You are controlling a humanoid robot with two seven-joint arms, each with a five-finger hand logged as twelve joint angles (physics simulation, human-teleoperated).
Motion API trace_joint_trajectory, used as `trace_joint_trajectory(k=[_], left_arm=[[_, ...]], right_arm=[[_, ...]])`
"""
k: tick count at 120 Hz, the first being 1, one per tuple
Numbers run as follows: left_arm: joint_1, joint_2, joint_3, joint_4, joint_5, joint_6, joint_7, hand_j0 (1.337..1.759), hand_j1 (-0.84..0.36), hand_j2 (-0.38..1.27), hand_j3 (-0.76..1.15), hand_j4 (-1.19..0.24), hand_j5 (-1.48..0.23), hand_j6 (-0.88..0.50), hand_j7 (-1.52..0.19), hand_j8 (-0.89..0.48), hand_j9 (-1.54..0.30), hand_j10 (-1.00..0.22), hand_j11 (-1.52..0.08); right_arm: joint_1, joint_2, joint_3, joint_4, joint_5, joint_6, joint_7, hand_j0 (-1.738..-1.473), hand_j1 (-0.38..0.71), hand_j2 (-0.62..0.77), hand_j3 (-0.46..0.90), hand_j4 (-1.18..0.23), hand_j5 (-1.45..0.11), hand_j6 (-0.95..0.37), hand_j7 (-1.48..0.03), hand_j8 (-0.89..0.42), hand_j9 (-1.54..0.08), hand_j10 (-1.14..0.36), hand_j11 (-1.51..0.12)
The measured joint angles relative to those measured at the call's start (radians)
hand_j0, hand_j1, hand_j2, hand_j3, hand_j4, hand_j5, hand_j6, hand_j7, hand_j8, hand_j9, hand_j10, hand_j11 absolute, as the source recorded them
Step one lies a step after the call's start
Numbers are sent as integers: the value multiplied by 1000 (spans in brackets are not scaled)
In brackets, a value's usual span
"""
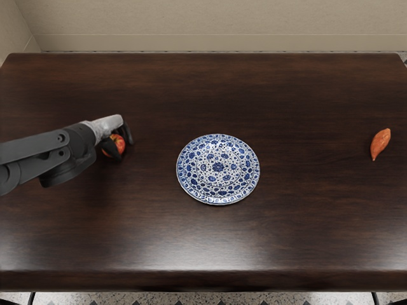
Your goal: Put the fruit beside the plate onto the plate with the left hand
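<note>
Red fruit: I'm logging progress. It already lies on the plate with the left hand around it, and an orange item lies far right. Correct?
Not quite. The head view shows the red fruit on the table left of the plate, apart from it. The left hand is around it, and the orange item lies far right.

A dark brown polished wooden table (pixel 203 241) carries a round blue-and-white patterned ceramic plate (pixel 218 168) near its middle, a slender orange tapered piece (pixel 379 143) far right, and a small red fruit (pixel 118 143) at left (half hidden).
</note>
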Motion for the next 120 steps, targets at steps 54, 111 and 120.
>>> trace_joint_trajectory(k=[54, 111, 120], left_arm=[[7, 4, -96, 2, -60, -8, 0, 1643, -461, 361, 0, -727, -960, -471, -993, -260, -983, -397, -998], [-41, -106, -417, 1, -377, -196, -1, 1636, -426, 307, 0, -781, -1125, -459, -1127, -239, -1121, -404, -1125], [-50, -150, -436, 1, -406, -259, 0, 1635, -428, 337, 0, -793, -1136, -463, -1141, -231, -1134, -409, -1141]], right_arm=[[0, 0, 0, 0, 0, 0, 0, -1658, -335, -2, 0, -12, -15, -12, -15, -12, -15, -11, -15], [0, 0, 0, 0, 0, 0, 0, -1658, -335, -2, 0, -11, -15, -11, -15, -11, -15, -11, -15], [0, 0, 0, 0, 0, 0, 0, -1658, -335, -2, 0, -11, -15, -11, -15, -11, -15, -11, -15]])
